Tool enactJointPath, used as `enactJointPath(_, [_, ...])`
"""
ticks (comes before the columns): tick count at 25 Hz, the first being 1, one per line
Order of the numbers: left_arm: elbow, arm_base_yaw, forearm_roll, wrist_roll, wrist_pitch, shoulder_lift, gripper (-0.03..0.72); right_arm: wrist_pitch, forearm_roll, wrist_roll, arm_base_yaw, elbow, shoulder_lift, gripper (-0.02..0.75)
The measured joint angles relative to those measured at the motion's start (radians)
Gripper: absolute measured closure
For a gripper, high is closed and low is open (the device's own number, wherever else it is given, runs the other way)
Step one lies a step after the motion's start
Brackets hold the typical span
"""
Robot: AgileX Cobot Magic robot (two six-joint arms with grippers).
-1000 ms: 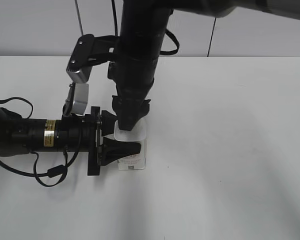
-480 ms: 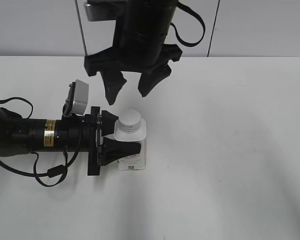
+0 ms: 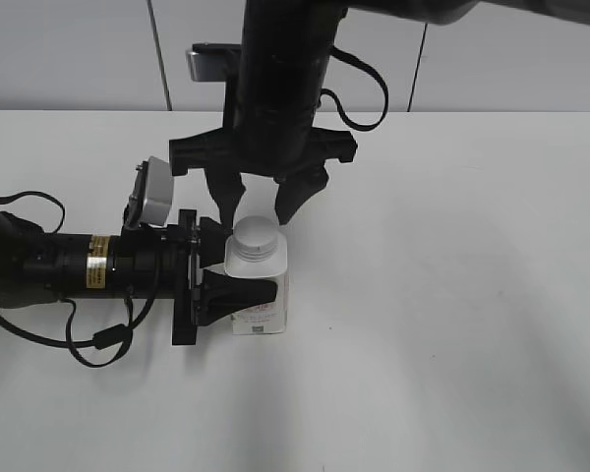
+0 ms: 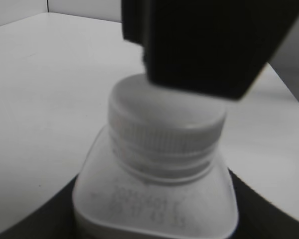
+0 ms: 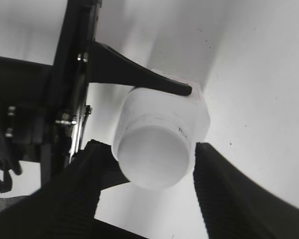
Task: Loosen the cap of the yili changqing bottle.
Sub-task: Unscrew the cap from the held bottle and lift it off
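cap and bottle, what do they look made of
The cap: likely white plastic, matte, with a moulded ribbed rim. The bottle: probably slightly translucent white plastic, smooth, with soft rounded shoulders and a printed code.

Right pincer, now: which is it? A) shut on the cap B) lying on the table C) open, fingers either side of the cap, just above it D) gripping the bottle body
C: the right pincer is open with its fingers straddling the cap, while the left pincer clamps the bottle.
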Motion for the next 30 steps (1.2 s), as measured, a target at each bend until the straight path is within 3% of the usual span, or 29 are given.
enactJointPath(11, [0.000,0.000,0.000,0.000,0.000,0.000,0.270,0.000,-0.023,0.001,0.000,0.000,0.041,0.276])
enactJointPath(16, [0.000,0.000,-0.001,0.000,0.000,0.000,0.270,-0.002,-0.027,0.002,0.001,0.000,0.041,0.348])
enactJointPath(20, [0.000,0.000,-0.001,0.000,0.000,0.000,0.270,-0.004,-0.028,-0.035,0.001,0.000,0.041,0.347])
enactJointPath(23, [0.000,-0.001,-0.001,0.000,0.000,0.000,0.270,-0.004,-0.026,-0.209,0.001,0.000,0.041,0.349])
enactJointPath(30, [0.000,-0.001,-0.001,0.000,0.001,0.000,0.270,-0.003,-0.014,-1.039,0.001,-0.003,0.041,0.349])
